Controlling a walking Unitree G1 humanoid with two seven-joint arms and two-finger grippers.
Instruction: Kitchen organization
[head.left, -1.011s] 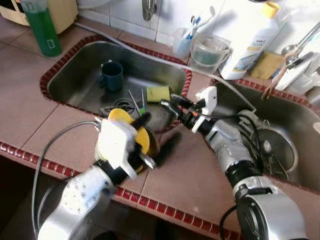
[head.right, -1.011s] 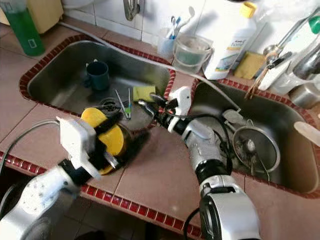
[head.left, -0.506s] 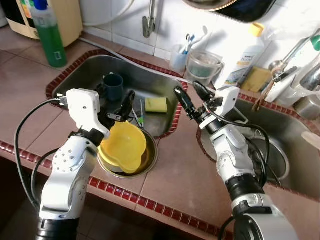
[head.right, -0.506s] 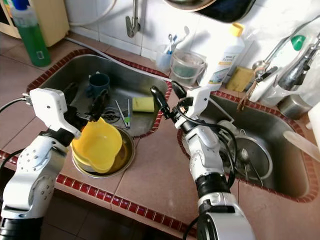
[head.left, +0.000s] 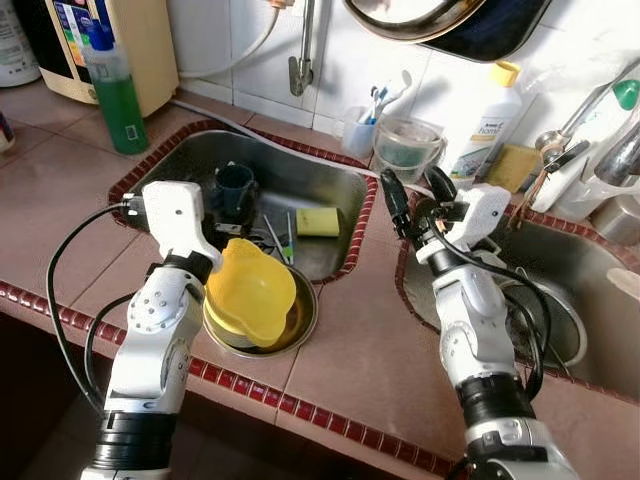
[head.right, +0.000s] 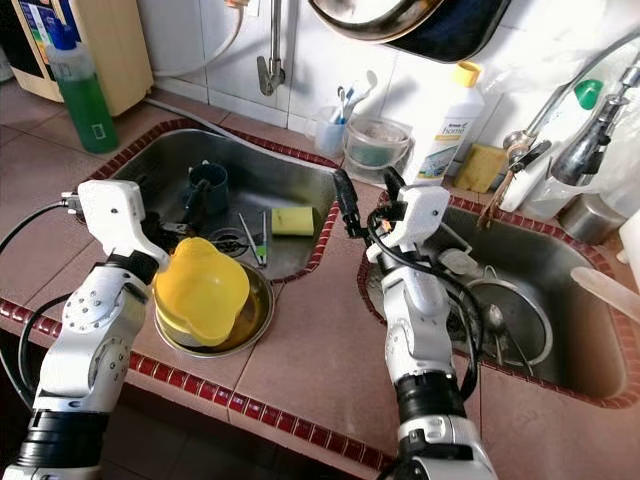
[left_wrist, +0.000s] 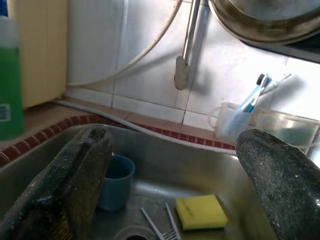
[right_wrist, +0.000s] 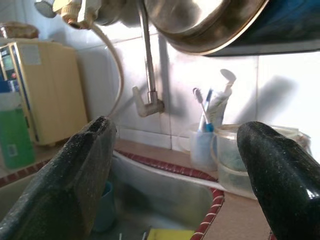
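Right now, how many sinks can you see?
2. The left sink holds a blue cup and a yellow sponge. The right sink holds metal dishes; its far end runs past the frame.

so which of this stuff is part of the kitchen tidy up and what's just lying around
Likely in the job:
yellow bowl, resting in the metal bowl on the counter
blue mug, yellow sponge and cutlery in the left sink
left gripper, right gripper, both open

Likely just lying about:
green soap bottle
toothbrush cup
white detergent bottle

Cup (head.left: 234, 186) and sponge (head.left: 316, 221) in sink (head.left: 330, 170)
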